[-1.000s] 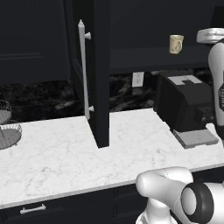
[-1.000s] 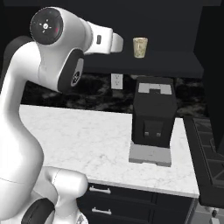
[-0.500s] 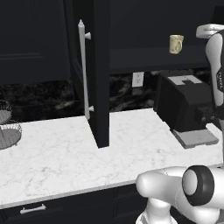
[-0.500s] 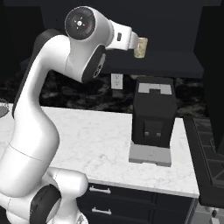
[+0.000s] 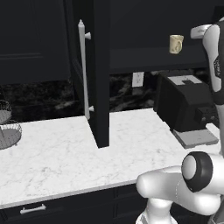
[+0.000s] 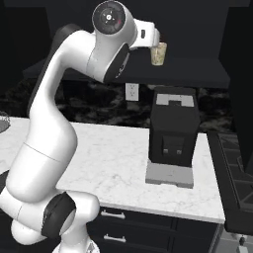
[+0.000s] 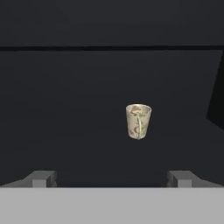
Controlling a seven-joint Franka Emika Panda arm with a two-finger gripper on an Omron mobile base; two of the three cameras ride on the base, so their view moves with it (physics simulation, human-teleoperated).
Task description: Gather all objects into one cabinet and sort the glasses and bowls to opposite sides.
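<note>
A cream mug (image 7: 138,121) with faint markings stands upright on the dark shelf (image 5: 144,59) of the black wall cabinet. It also appears as the cream mug (image 5: 176,43) from the left and the cream mug (image 6: 159,54) from the right. My gripper (image 7: 111,179) is raised to shelf height and points into the cabinet. Its fingertips (image 7: 42,178) are spread wide with nothing between them. The mug stands farther in, a little right of the gripper's line, and nothing touches it. The cabinet's tall door (image 5: 99,74) with the white bar handle (image 5: 82,70) stands open.
A black boxy appliance (image 6: 173,131) sits on the marble counter (image 5: 65,153) directly below the shelf. A wire basket (image 5: 8,127) stands at the counter's far left. A wall outlet (image 5: 138,79) is behind, a stove edge (image 6: 237,163) at the right, and drawers (image 6: 113,215) are below.
The arm has lifted and swung its hand to the right, closing in on the cream mug on the shelf. The jaws stayed open and the mug has not moved.
</note>
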